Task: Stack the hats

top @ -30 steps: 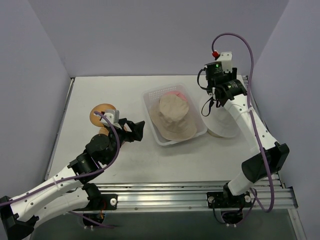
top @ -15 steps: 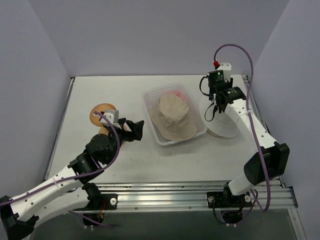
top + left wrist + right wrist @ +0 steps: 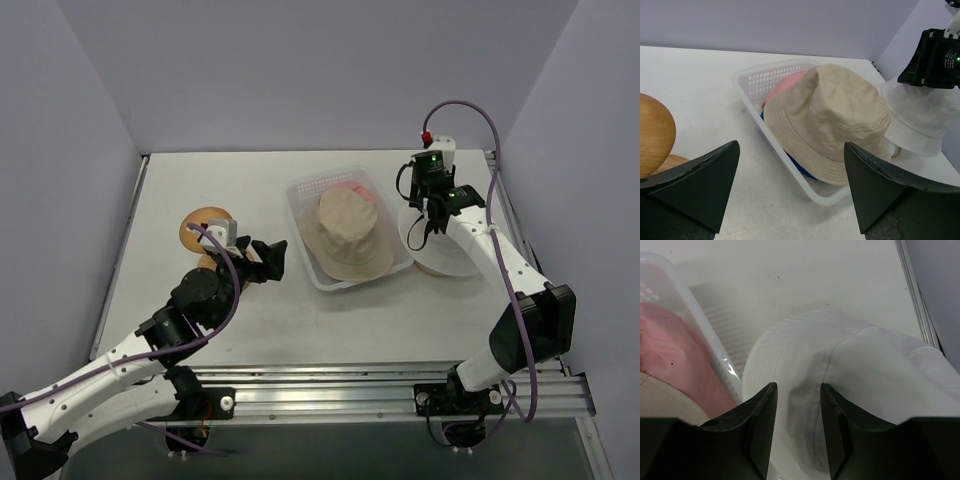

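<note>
Table point(image 3: 240, 180): pale, flat surface that carries everything listed below; my two arms are bolted at its near edge.
Basket point(image 3: 305, 190): clear plastic lattice tub at mid-table, between my two arms, turned at an angle to the table's edges.
Beige bucket hat point(image 3: 345, 235): task item; it lies crown up on top of the pile in the basket, and its brim stays inside the basket's near rim.
White hat point(image 3: 445, 255): task item; it sits on a tan wooden stand just to the right of the basket, crown up, directly under my right wrist.
Pink cap point(image 3: 348, 187): task item; it lies in the basket's far end, partly covered by the beige bucket hat.
Blue cap point(image 3: 799, 167): task item; only a sliver shows, in the basket beneath the brim of the beige bucket hat.
Dome point(image 3: 200, 225): smooth orange-brown wood, standing on the table to the left, beside my left arm.
Left pincer point(image 3: 791, 147): jaws spread wide with nothing between them; it hovers left of the basket and points at it.
Right pincer point(image 3: 797, 390): jaws part-way apart, straddling a crease in the crown of the white hat; I cannot tell whether they press the cloth.
</note>
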Robot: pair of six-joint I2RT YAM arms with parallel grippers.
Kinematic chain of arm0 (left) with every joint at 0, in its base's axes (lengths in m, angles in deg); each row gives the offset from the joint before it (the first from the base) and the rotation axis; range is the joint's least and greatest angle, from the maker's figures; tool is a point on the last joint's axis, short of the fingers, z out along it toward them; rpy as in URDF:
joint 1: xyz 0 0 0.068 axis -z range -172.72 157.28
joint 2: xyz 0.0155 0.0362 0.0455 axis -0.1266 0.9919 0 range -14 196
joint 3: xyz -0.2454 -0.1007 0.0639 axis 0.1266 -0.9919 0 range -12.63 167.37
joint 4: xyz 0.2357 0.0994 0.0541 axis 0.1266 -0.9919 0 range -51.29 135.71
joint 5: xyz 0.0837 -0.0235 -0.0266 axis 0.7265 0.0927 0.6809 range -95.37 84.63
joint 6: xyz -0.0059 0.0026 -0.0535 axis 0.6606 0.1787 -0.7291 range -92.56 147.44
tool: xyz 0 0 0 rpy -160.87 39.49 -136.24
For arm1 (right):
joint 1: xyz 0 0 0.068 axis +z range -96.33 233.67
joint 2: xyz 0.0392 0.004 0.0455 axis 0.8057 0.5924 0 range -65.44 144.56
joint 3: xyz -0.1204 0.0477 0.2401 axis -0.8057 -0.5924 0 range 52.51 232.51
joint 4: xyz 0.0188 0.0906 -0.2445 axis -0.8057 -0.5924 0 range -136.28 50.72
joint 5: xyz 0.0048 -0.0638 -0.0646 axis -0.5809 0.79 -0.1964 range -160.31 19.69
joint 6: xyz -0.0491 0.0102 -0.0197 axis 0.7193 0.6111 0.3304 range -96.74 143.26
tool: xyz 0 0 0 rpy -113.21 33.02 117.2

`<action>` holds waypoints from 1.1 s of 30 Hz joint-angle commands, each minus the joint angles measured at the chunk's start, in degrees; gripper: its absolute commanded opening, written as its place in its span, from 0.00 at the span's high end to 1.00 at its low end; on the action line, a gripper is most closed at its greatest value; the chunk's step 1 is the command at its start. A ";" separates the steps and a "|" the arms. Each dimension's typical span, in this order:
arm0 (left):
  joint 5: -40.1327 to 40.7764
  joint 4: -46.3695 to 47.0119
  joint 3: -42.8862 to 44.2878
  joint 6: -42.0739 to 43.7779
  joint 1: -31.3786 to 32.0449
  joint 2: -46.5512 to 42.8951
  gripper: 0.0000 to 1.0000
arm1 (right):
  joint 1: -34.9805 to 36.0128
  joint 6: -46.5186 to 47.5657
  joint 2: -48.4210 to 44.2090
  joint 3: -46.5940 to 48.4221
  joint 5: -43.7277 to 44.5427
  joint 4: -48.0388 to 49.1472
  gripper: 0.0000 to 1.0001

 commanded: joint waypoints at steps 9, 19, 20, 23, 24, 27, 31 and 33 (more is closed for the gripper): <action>1.99 3.09 -0.48 1.10 0.19 -0.55 0.06 | -1.89 -0.05 -1.38 -2.33 13.64 -0.85 0.65; 1.64 3.18 -0.74 1.27 0.19 -1.61 0.06 | -3.13 0.65 0.47 0.31 16.46 0.47 0.65; 1.64 3.17 -0.74 1.27 0.19 -1.61 0.06 | -3.22 0.74 0.73 0.49 16.63 0.38 0.65; 1.55 3.17 -0.74 1.27 0.19 -1.69 0.06 | -3.13 0.83 0.91 0.31 15.15 1.08 0.65; 1.38 3.44 -0.83 1.27 0.19 -1.61 0.06 | -3.04 1.09 0.56 0.49 13.92 1.08 0.65; 0.41 4.23 -1.01 1.45 0.19 -1.08 0.06 | -2.08 1.09 -2.06 1.80 8.91 0.64 0.64; -0.03 4.05 -0.22 1.80 0.19 0.94 0.06 | -0.67 0.30 -6.29 4.96 0.22 -0.41 0.62; -0.03 3.79 -0.04 1.89 0.19 1.56 0.06 | 2.04 0.03 -7.70 6.28 -4.36 -0.32 0.61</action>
